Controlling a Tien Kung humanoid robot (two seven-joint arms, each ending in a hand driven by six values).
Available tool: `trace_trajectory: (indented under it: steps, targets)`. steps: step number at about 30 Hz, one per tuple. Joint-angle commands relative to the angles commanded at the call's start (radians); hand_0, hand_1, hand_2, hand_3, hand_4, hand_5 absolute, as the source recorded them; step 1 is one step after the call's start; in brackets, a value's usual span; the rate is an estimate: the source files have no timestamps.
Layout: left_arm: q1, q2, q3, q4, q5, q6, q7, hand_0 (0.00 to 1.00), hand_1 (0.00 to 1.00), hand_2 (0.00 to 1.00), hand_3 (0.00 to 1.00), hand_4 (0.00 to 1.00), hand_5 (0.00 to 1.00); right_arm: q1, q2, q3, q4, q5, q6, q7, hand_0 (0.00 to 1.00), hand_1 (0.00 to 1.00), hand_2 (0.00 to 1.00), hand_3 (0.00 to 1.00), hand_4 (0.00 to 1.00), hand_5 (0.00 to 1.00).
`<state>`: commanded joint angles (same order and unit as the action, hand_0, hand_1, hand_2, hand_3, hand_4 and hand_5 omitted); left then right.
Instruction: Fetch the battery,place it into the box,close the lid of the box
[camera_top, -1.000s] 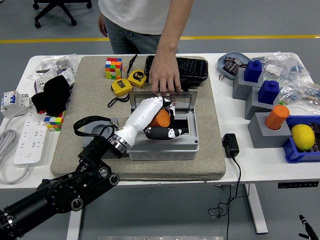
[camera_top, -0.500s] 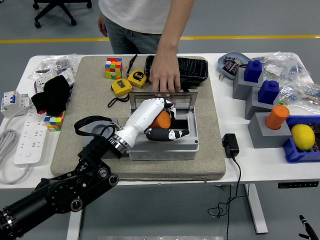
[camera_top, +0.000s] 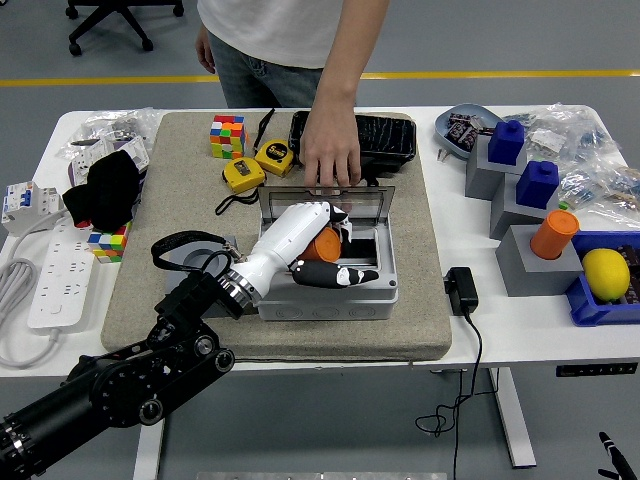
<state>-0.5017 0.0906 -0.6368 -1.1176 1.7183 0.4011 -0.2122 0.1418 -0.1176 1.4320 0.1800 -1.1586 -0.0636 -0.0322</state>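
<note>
the robot's left hand (camera_top: 312, 248) is reaching into the open grey box (camera_top: 330, 296), its white and black fingers (camera_top: 340, 274) curling around an orange battery (camera_top: 322, 244) that is sitting low inside the box, just over the dark interior. the thumb is stretching along the near rim of the box while the other fingers are wrapping the battery from above. the black arm is coming in from the lower left corner, crossing the front edge of a grey mat (camera_top: 170, 315) on which the box is standing.

the clear lid (camera_top: 368, 198) of the box is standing upright at the far side, and a person's hand (camera_top: 330, 152) is resting its fingertips on the lid's top edge. the person is standing at the far side of the white counter (camera_top: 470, 330). just behind the lid a black tray (camera_top: 385, 135) is lying on the mat, with two yellow tape measures (camera_top: 244, 173) and a colour cube (camera_top: 227, 135) to its left.

off the mat to the left, a black cloth (camera_top: 105, 190) is lying over a second cube, near a white power strip (camera_top: 55, 275). to the right of the mat a black adapter (camera_top: 461, 289) is lying with its cable running off the counter's near edge. further right, grey blocks are carrying blue pieces (camera_top: 506, 141) and an orange cylinder (camera_top: 555, 233), and a lemon (camera_top: 605, 273) is sitting in a blue bin. the right hand is just peeking into view at the lower right corner.
</note>
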Motion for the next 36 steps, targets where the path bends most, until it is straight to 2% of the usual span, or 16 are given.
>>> trace_trajectory:
  steps: [11, 12, 17, 18, 23, 24, 36]
  targets:
    - [-0.005, 0.002, -0.005, -0.011, 0.021, -0.009, 0.01, 0.348, 0.312, 0.28, 0.27, 0.998, 0.449, 0.001, 0.0, 0.0, 0.0, 0.001, 0.0, 0.0, 0.865, 0.828, 0.789, 0.779, 0.998, 0.998]
    - [-0.005, 0.002, -0.005, -0.011, 0.022, -0.01, 0.01, 0.353, 0.327, 0.387, 0.388, 0.998, 0.466, 0.001, 0.0, 0.0, 0.0, 0.001, 0.0, 0.0, 0.864, 0.828, 0.789, 0.779, 0.998, 0.998]
    - [-0.005, 0.003, -0.005, -0.011, 0.032, -0.017, 0.013, 0.353, 0.327, 0.387, 0.388, 0.998, 0.466, 0.001, 0.0, 0.0, 0.0, 0.002, 0.0, 0.0, 0.864, 0.828, 0.789, 0.779, 0.998, 0.998]
    - [-0.005, 0.003, -0.006, -0.011, 0.033, -0.02, 0.012, 0.358, 0.504, 0.541, 0.51, 0.998, 0.472, 0.001, 0.0, 0.0, 0.0, 0.003, 0.0, 0.001, 0.863, 0.828, 0.788, 0.779, 0.998, 0.998]
    - [-0.006, 0.004, -0.01, -0.011, 0.032, -0.026, 0.008, 0.358, 0.504, 0.541, 0.51, 0.998, 0.472, 0.002, -0.001, 0.0, 0.0, 0.004, 0.0, 0.001, 0.863, 0.828, 0.788, 0.779, 0.998, 0.998]
    - [-0.007, 0.004, -0.01, -0.012, 0.032, -0.027, 0.008, 0.356, 0.546, 0.547, 0.522, 0.998, 0.474, 0.002, -0.001, 0.0, 0.0, 0.004, 0.0, 0.001, 0.864, 0.828, 0.788, 0.779, 0.998, 0.998]
    - [-0.005, 0.008, -0.009, -0.035, 0.044, -0.031, 0.008, 0.352, 0.529, 0.536, 0.513, 0.998, 0.48, 0.002, 0.0, 0.0, 0.0, 0.007, 0.0, 0.002, 0.864, 0.828, 0.788, 0.779, 0.998, 0.998]
